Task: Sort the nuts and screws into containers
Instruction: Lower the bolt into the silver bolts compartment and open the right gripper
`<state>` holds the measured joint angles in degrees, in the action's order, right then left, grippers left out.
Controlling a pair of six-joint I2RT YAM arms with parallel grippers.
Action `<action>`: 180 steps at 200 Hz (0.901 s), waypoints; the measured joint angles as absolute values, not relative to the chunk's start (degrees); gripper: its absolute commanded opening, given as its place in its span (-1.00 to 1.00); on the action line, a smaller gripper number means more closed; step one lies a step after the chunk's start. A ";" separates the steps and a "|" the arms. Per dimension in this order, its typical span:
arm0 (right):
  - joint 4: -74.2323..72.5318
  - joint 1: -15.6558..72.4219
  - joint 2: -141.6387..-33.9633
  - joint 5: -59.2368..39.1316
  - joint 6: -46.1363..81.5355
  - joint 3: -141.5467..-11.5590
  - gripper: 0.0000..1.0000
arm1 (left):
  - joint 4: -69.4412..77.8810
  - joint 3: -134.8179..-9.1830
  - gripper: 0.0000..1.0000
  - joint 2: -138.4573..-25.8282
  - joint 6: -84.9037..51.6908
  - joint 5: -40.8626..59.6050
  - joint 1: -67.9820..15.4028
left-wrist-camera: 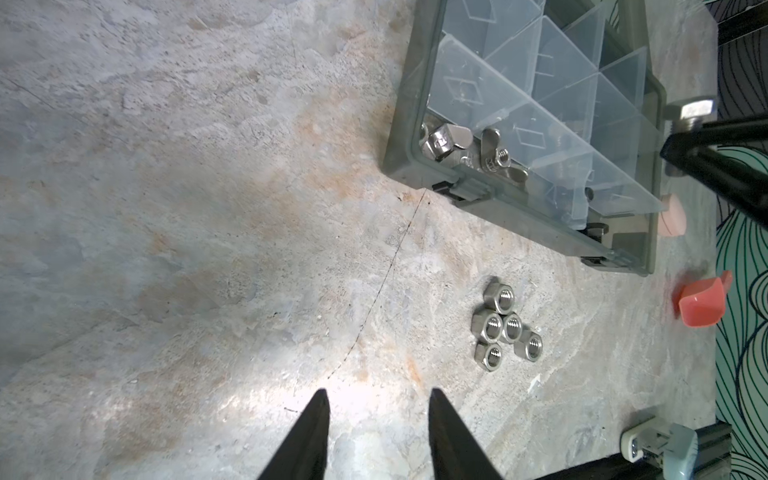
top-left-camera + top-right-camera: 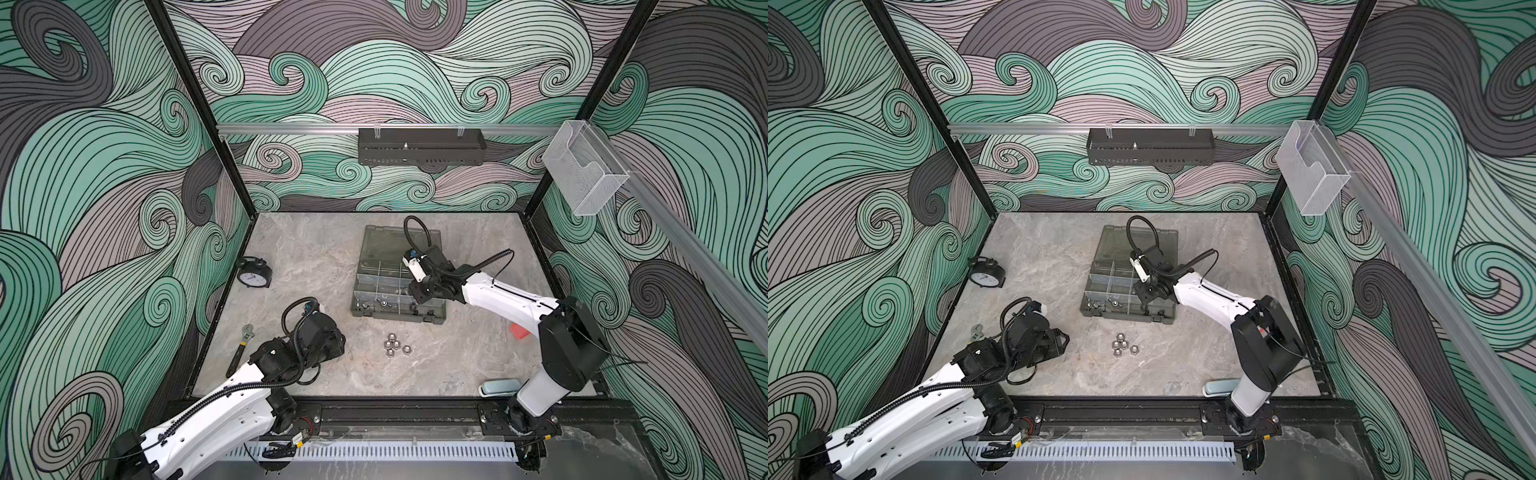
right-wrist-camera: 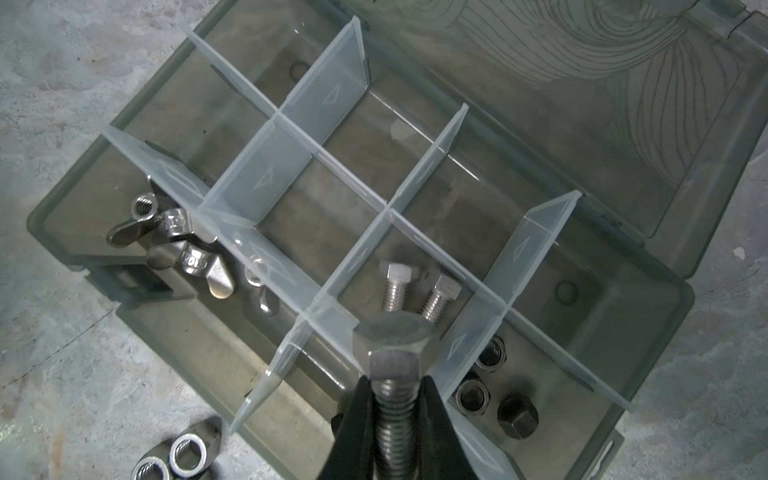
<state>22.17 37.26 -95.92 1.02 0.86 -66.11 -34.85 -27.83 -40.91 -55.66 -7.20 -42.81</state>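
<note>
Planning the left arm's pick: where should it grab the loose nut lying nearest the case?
Probably across the free side flats of that nut, from straight above: it lies flat, hole up, and neighbours crowd only its near side.

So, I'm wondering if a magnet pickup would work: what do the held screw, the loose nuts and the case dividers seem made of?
Held screw: bare silver metal, dull brushed sheen, probably steel; whether magnetic, cannot tell.
Loose nuts: similar bright silvery metal, threads glinting.
Dividers: translucent frosted plastic; the case shows through them.
</note>
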 measured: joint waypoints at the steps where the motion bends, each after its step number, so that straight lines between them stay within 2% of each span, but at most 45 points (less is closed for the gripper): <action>1: 22.15 37.23 -96.09 1.02 0.80 -66.26 -0.76 | -34.85 -27.83 -0.15 -40.95 -55.64 -7.18 -42.81; 25: 22.11 36.34 -98.70 0.34 0.43 -68.49 -0.69 | -34.70 -27.83 -0.15 -41.34 -55.72 -6.42 -42.81; 74: 22.15 34.68 -99.94 -0.93 0.91 -69.14 -0.27 | -34.72 -27.83 -0.15 -41.41 -55.77 -5.54 -42.81; 140: 22.39 34.70 -95.15 -1.67 1.83 -68.29 -0.22 | -34.70 -27.83 -0.15 -41.43 -55.77 -5.26 -42.81; 180: 19.92 34.70 -84.12 -2.94 6.13 -57.01 -0.21 | -34.65 -27.86 -0.15 -41.98 -55.70 -4.64 -42.81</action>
<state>19.92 34.70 -84.12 -2.94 6.13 -57.01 -34.65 -27.86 -41.98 -55.70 -4.64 -42.81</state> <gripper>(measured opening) 0.389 0.426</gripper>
